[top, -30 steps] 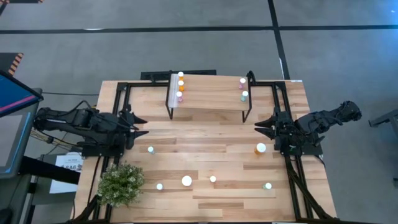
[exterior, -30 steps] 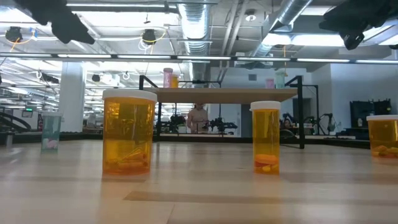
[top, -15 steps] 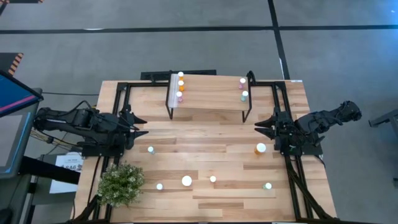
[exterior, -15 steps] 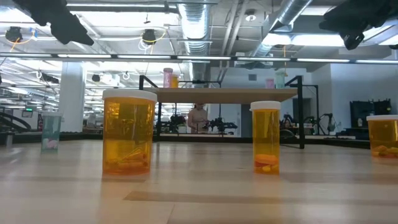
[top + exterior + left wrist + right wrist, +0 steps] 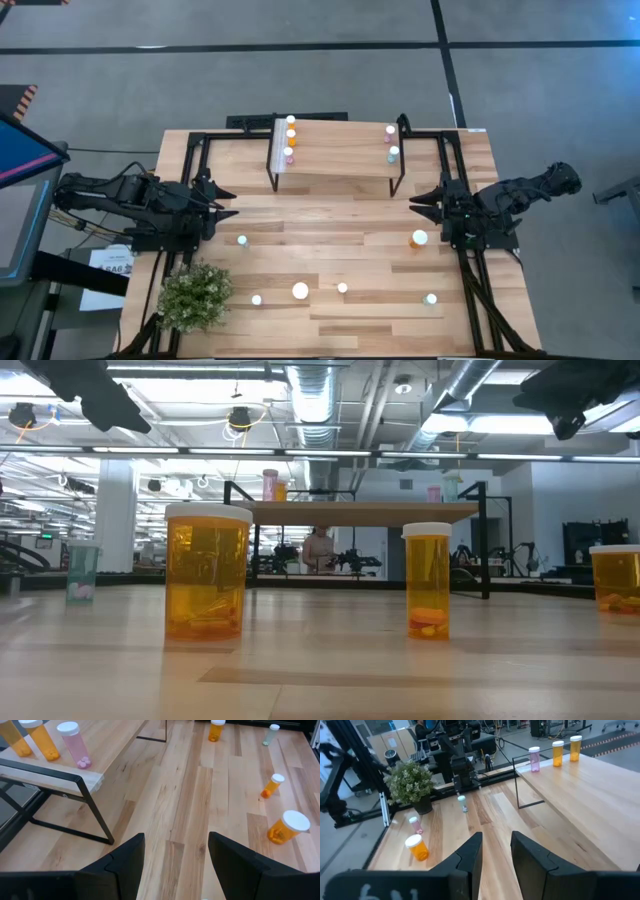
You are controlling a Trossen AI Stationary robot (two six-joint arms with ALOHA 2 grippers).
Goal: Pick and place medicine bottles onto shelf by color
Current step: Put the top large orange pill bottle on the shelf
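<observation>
Orange plastic with a white cap marks the bottle that matters most for the next pick: it stands upright on the tabletop near the right edge, just inward of the right gripper and a little toward the front edge from its fingertips. Its long axis is vertical, so a reach from the side would meet the body first, and one from above the cap. That gripper hovers over the right side of the tabletop, level with the front legs of the shelf, its fingers a narrow gap apart and holding nothing. The left gripper waits at the opposite side, fingers half open and empty; nearest to it is a small pale bottle just toward the front edge from its tips. Other bottles are scattered along the front part of the tabletop: a large orange one, a smaller orange one, and two pale ones toward the front left and front right. Five bottles already stand on the shelf, three at its left end and two at its right end. By distance, I judge the right arm better placed for the orange bottle.
</observation>
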